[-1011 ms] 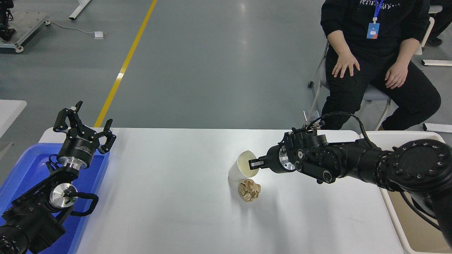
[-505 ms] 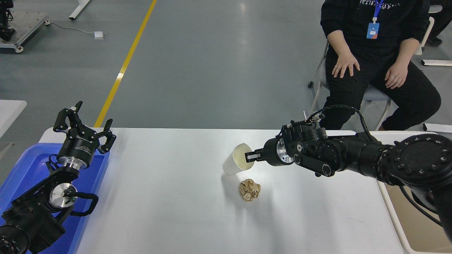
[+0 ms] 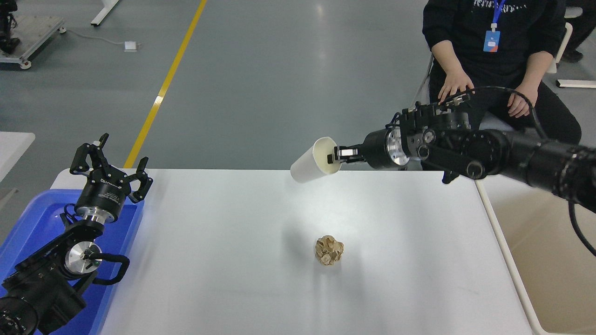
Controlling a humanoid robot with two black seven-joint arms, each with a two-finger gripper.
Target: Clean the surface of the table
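Observation:
The white table surface (image 3: 223,242) fills the lower part of the head view. My right gripper (image 3: 336,155) is shut on the rim of a white paper cup (image 3: 309,162) and holds it tilted on its side, high above the table's far edge. A crumpled brown paper ball (image 3: 328,250) lies on the table near the middle, below the cup. My left gripper (image 3: 111,160) is open and empty, parked at the lower left over the blue tray (image 3: 28,232).
A beige bin (image 3: 549,260) stands against the table's right edge. A person in black sits on a chair at the far right, one hand (image 3: 450,85) just behind my right arm. The grey floor lies beyond the table.
My right gripper has lifted the cup off the table, up and away from the paper ball. The left arm has not moved.

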